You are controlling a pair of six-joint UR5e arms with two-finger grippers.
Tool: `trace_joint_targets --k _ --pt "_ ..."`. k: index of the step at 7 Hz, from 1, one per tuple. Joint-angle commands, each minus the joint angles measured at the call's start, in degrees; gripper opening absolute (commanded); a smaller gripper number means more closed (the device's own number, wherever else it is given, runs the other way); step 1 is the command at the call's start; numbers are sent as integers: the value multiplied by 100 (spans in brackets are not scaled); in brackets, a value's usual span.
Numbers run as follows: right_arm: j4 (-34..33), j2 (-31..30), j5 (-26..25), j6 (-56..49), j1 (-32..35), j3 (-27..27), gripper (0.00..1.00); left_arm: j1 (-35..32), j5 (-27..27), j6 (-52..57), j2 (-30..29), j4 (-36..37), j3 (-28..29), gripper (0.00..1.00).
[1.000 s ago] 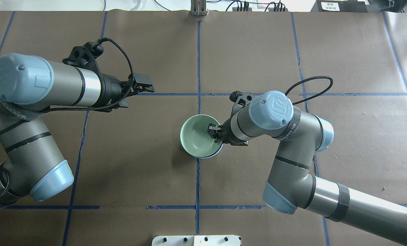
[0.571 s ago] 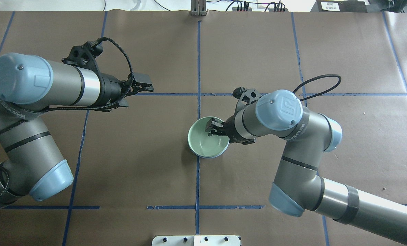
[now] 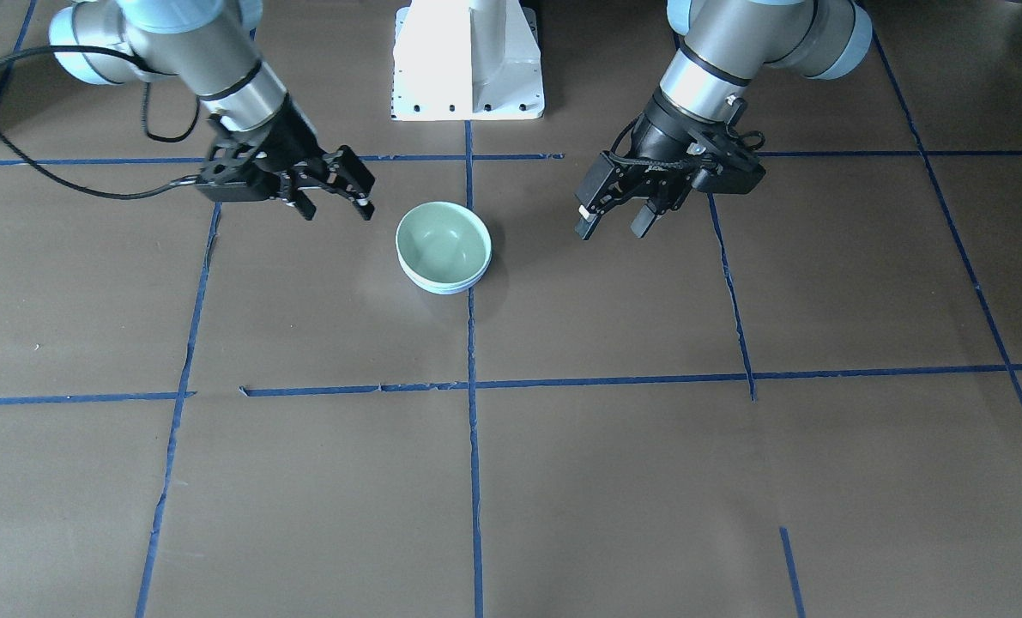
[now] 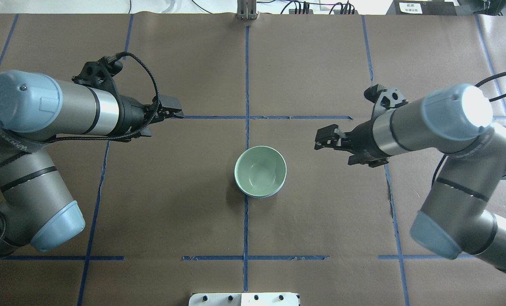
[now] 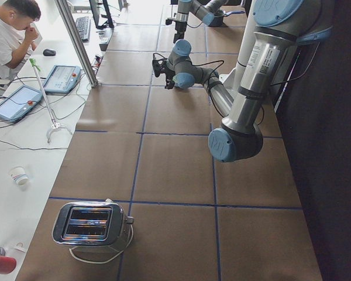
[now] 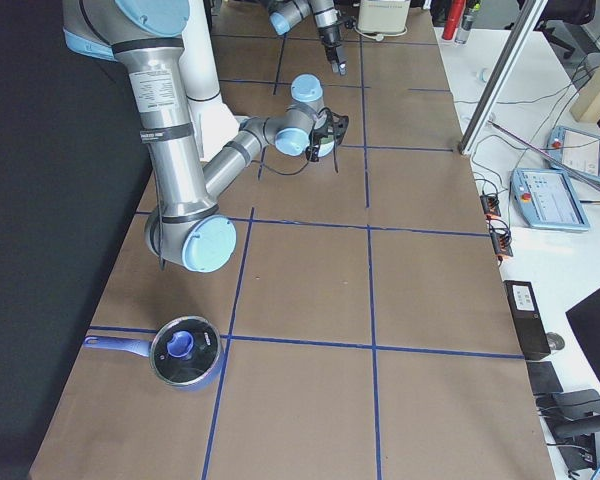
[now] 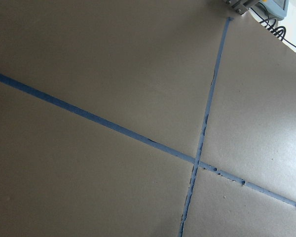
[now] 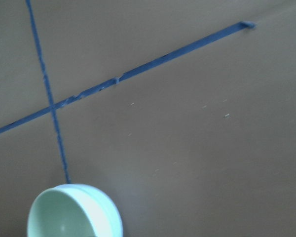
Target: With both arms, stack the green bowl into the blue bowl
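The green bowl (image 4: 260, 170) sits nested in the blue bowl (image 3: 444, 287) at the middle of the overhead frame, on the brown desk (image 4: 320, 221). It looks rigid, light and glossy, so probably slippery; pinching the rim wall seems safest. The left tool (image 3: 611, 230) and right tool (image 3: 336, 211) hang spread and empty, well apart on either side.
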Motion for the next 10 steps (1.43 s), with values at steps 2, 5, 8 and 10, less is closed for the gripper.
trace_joint_targets --k 2,5,8,10 --pt "-48 -1713 1043 -3709 1934 -46 100 -256 -175 2293 1474 0 -343 99" --pt "-1572 -1789 1427 -7659 3718 -661 100 -2273 -1727 5632 2628 17 -83 99" --pt "-2448 -1779 1852 -9992 4689 -1143 100 -4532 -2602 9257 2640 1949 235 100" --pt "-2439 -1920 1852 -10122 4726 -1181 100 -5056 -2794 9816 2674 3378 227 100"
